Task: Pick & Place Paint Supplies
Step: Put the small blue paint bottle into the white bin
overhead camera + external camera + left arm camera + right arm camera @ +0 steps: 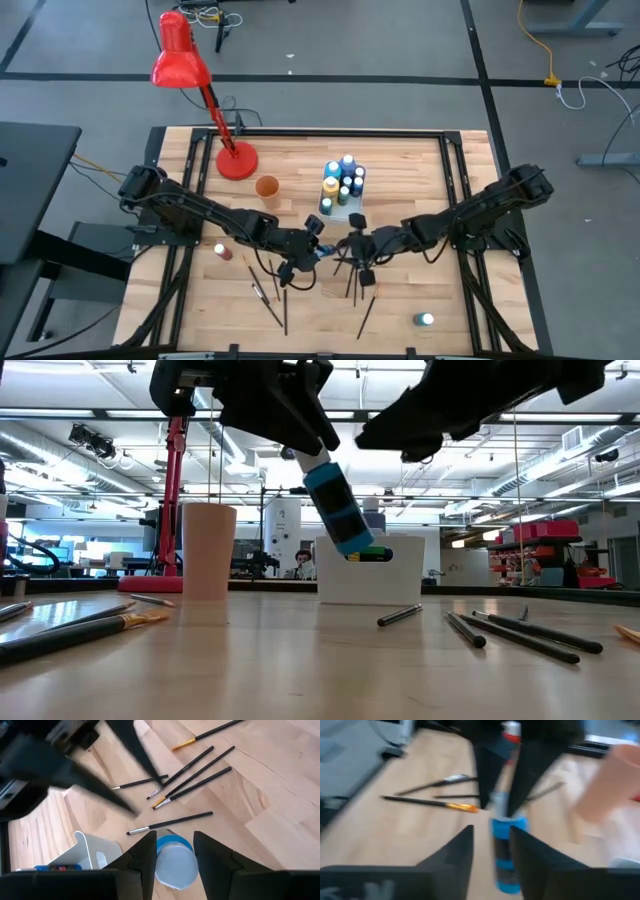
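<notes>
Two dark, multi-jointed arms are showing matte black housings, the left arm (190,208) and the right arm (480,210) each tapering from a bulky shoulder block to a slim wrist. Each gripper's fingers (212,857) are appearing as flat, black, wedge-shaped blades with angular edges.

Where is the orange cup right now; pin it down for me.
In the high view the orange cup stands upright on the table's far half, left of centre, between the red lamp's base and the cluster of paint bottles.
</notes>
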Motion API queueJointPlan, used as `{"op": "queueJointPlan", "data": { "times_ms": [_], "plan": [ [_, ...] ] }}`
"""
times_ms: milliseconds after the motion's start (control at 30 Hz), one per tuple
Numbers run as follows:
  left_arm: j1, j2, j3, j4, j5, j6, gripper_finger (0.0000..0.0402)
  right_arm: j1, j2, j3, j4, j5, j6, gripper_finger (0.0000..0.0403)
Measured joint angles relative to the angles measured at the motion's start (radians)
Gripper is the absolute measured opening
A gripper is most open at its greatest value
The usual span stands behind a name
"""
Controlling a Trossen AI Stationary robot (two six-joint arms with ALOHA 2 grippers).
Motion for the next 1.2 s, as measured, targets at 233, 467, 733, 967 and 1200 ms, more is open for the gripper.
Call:
{"op": "queueJointPlan", "data": {
  "times_ms": [233,467,733,967,1200],
  "plan": [
    [0.000,0.000,0.000,0.022,0.000,0.020,0.0125,-0.017,0.083,-0.001,0.058,-0.004,0.004,0.0250],
    [0.003,0.000,0.000,0.036,0.000,0.029,0.0125,-0.045,0.128,0.000,0.152,-0.028,-0.027,0.0297],
    [0.015,0.000,0.000,0.041,0.000,0.027,0.0125,-0.079,0.127,0.000,0.163,-0.070,-0.018,0.0225],
    [0.030,0.000,0.000,0.040,0.009,0.026,0.0125,-0.087,0.127,0.000,0.156,-0.108,-0.020,0.0134],
    [0.034,0.000,-0.001,0.053,0.009,0.002,0.0138,-0.086,0.127,0.000,0.154,-0.103,0.009,0.0141]
  ]
}}
